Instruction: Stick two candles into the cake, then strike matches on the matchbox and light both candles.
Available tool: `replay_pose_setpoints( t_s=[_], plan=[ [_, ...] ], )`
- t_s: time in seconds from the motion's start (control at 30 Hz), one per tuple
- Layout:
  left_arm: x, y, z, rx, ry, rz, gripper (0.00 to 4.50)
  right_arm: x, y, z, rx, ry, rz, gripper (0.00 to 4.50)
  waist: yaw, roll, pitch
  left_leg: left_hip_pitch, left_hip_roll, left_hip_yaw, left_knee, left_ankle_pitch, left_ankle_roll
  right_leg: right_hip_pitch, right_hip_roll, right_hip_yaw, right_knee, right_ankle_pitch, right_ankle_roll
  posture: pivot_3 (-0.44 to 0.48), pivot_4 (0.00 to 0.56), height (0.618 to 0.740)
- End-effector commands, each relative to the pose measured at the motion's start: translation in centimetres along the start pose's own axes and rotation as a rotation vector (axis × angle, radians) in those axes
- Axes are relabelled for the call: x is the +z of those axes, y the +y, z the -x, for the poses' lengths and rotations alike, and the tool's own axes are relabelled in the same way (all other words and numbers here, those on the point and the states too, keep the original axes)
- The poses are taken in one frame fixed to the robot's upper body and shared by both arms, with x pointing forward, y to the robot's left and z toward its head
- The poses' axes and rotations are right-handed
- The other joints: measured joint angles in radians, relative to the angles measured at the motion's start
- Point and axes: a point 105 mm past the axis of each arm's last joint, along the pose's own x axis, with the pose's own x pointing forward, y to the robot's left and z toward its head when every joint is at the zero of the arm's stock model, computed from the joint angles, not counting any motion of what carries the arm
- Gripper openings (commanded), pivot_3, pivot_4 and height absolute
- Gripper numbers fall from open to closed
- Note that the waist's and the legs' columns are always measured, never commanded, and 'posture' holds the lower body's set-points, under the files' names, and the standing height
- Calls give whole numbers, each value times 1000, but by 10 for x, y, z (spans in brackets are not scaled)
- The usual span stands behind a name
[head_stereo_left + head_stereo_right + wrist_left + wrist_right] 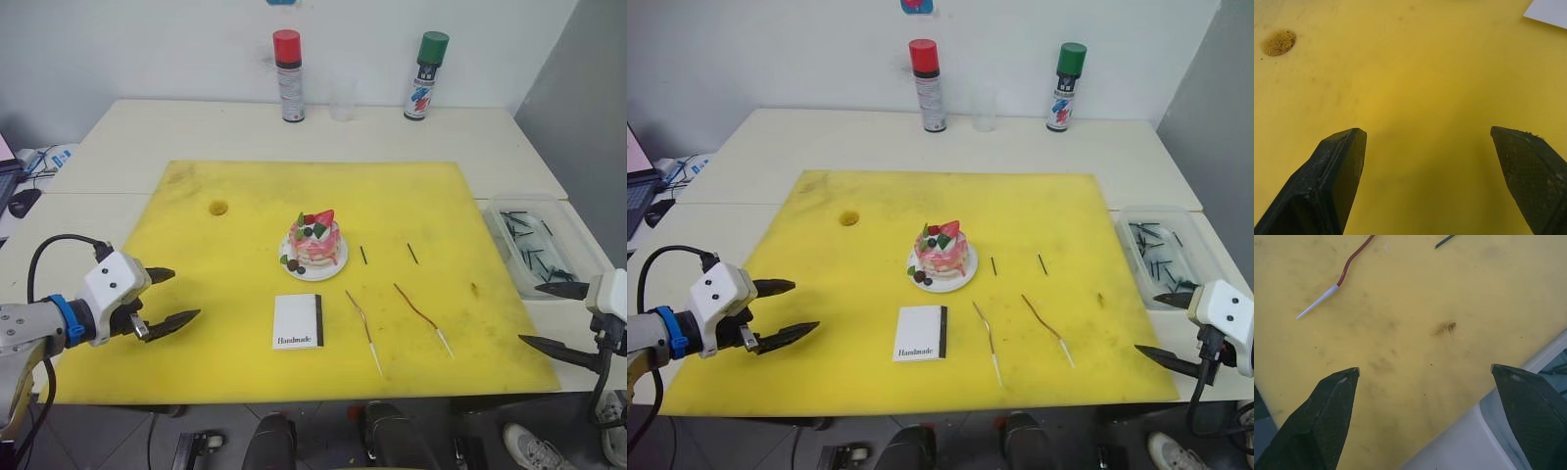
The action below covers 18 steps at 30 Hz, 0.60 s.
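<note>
A: From the head views, nearest us are our own two grippers: the left gripper [168,297] at the near left of the yellow mat [196,225], jaws released and empty, the right gripper [552,315] off the mat's near right corner, also spread with nothing in it.

B: And beyond them we have the matchbox [298,320], then the two candles [363,318] lying flat beside it, apart from each other. The cake [314,244] sits mid-mat on its plate, two matches [363,256] just right of it.

A: In the left wrist view we see bare mat between the fingertips [1337,161], a corner of the matchbox far off.

B: The right wrist view shows one candle's pale end [1317,301] well ahead, with the clear tray [1488,431] close by.

A: Our worry: the candles are thin and lie flat, so we judge a pinch may slip or snap them, and a hard push could tip the cake.
</note>
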Motion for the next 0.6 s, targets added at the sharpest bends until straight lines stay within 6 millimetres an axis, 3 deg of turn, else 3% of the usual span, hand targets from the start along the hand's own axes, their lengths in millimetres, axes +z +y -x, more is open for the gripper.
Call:
replay_pose_setpoints(
  t_s=[0.03, 0.6],
  plan=[
    [3, 3, 1, 6, -10, -19, 4491, 5, -2, 0, -8, -14, 26, 4500, 0, 0, 0, 0, 0, 0, 0, 0, 0, 0, 0, 0, 0, 0, 0, 0, 150, 740],
    [-2, 5, 1, -93, -12, 56, 4491, -2, 2, -2, -9, -15, 25, 4500, 0, 0, 0, 0, 0, 0, 0, 0, 0, 0, 0, 0, 0, 0, 0, 0, 150, 740]
  ],
)
